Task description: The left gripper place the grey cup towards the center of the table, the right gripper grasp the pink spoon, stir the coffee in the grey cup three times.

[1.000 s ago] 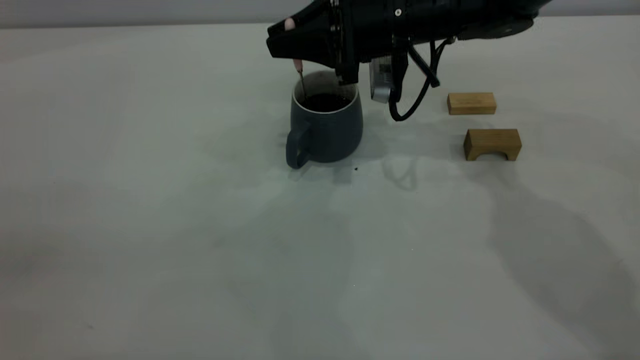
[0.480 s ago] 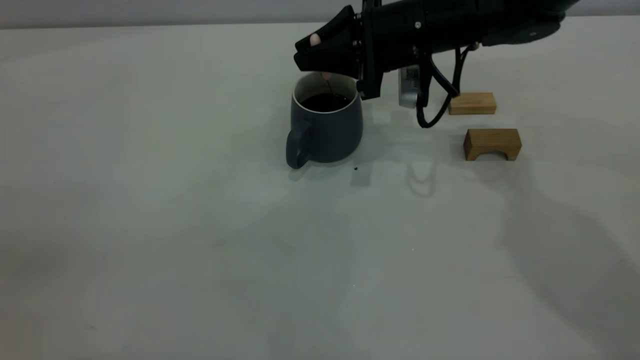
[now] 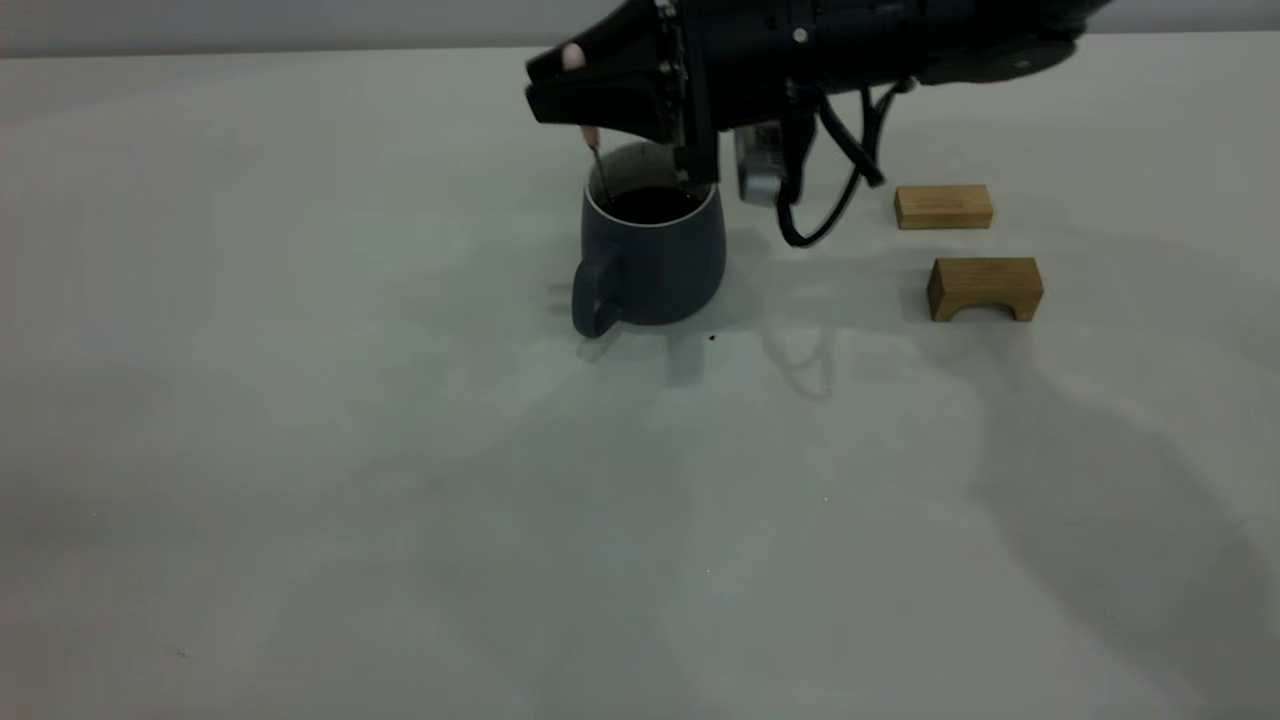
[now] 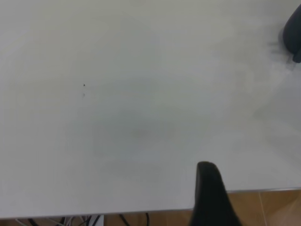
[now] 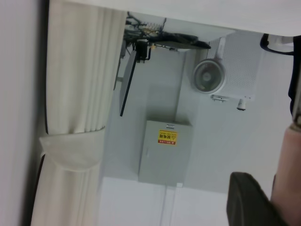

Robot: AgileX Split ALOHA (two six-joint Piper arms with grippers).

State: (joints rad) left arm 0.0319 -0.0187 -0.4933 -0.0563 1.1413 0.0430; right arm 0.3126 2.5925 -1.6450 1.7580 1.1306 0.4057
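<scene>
**Spoon held upright in the cup**

The slim pink-handled spoon with grey metal neck (image 3: 594,150) is pinched between the thick black fingers of the right gripper (image 3: 572,85), pressed together on its handle. Its lower end is dipped into the dark coffee (image 3: 650,204) by the left rim of the slate-grey mug (image 3: 650,255), set mid-table on the off-white table (image 3: 300,450). One left gripper finger (image 4: 211,195) is seen; its spread cannot be told

The pink spoon (image 3: 597,160) bowl is hidden inside the grey cup (image 3: 652,262).
</scene>
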